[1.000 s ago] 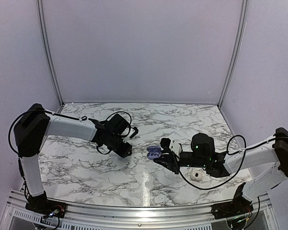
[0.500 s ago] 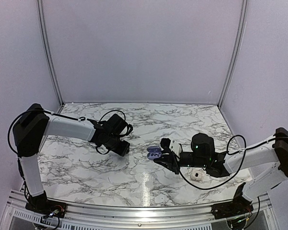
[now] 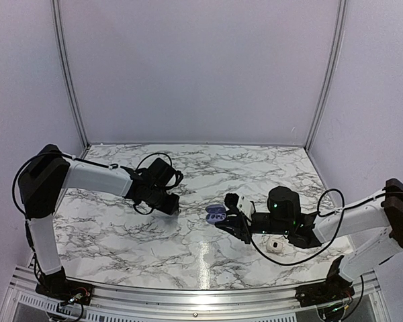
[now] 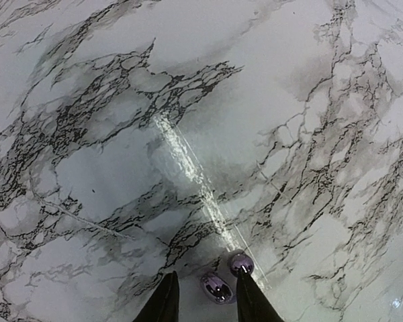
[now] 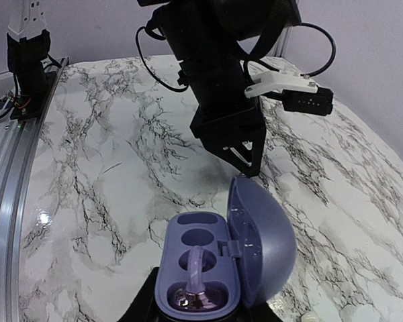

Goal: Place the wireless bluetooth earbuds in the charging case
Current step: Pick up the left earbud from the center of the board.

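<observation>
Two small shiny purplish earbud pieces lie close together on the marble. The oval one (image 4: 217, 287) sits between the fingertips of my left gripper (image 4: 207, 298), which is open with a gap on its left side. The round one (image 4: 242, 263) touches the tip of the right finger. My right gripper (image 5: 198, 307) is shut on the blue charging case (image 5: 200, 267), holding it up with the lid (image 5: 262, 248) open. One earbud (image 5: 196, 282) with an arched band sits in the near wells; the far wells are empty. From above, the case (image 3: 216, 214) is right of the left gripper (image 3: 173, 208).
A small white rounded thing (image 3: 274, 245) lies on the marble table (image 3: 121, 235) beside my right arm. The left arm's wrist and cable (image 5: 221, 80) hang just beyond the open lid. A metal rail (image 3: 188, 295) runs along the near edge.
My left wrist has drawn back a little to the left and tipped its fingers down onto the marble. The right arm and the case have not moved.
</observation>
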Motion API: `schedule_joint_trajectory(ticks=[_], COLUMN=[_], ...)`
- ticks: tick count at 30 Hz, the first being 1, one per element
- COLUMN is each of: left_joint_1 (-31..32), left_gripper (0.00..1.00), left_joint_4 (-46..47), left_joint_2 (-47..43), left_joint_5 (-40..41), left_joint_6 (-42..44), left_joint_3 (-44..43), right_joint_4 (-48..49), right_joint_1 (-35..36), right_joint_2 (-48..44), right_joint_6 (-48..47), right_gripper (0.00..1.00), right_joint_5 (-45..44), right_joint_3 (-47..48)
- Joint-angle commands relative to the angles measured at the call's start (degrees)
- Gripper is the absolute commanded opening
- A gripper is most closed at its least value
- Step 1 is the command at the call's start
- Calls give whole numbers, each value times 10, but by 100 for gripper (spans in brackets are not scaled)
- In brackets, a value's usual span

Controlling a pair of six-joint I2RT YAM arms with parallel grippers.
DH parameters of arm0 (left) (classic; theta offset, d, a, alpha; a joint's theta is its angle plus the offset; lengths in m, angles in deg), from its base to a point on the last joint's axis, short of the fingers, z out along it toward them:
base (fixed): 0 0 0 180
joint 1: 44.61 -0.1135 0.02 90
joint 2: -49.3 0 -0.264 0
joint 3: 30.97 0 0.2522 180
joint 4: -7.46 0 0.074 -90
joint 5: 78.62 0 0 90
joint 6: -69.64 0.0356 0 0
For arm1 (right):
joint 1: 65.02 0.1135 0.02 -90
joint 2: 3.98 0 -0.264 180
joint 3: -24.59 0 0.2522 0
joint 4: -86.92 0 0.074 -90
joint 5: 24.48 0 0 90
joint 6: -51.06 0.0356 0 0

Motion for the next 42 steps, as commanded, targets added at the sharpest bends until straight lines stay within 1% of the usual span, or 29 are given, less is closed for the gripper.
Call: schedule_joint_trajectory(ticks=[1, 6, 11, 15, 20, 22, 25, 31, 38, 42], left_joint_1=[-4, -4, -4, -5, -6, -6, -6, 0, 40, 71], left_gripper=[31, 30, 28, 23, 16, 14, 11, 11, 11, 12], left_joint_4=[16, 16, 18, 20, 19, 19, 18, 20, 18, 18], left_joint_2=[15, 24, 27, 25, 9, -5, -28, -103, -210, -249], left_joint_5=[-10, -13, -14, -13, -10, -10, -17, -60, -107, -129], left_joint_6=[-8, -9, -9, -5, 2, 5, 7, 1, 16, 21], left_joint_3=[5, 7, 10, 14, 20, 23, 32, 67, 101, 103], right_joint_4=[0, -1, -1, 8, 49, 72, 78, 103, 135, 160], right_joint_1=[-5, -4, -4, -4, -4, -4, 1, 24, 49, 67], right_joint_2=[1, 1, 3, 5, -6, -11, -15, -10, 44, 56], right_joint_6=[8, 7, 6, 2, -9, -12, -20, -63, -117, -141], right_gripper=[0, 0, 0, 0, 0, 0, 0, 0, 0, 0], right_joint_5=[3, 4, 3, 1, -15, -26, -52, -107, -122, -138], right_joint_3=[5, 5, 6, 3, -17, -28, -31, -37, -15, -10])
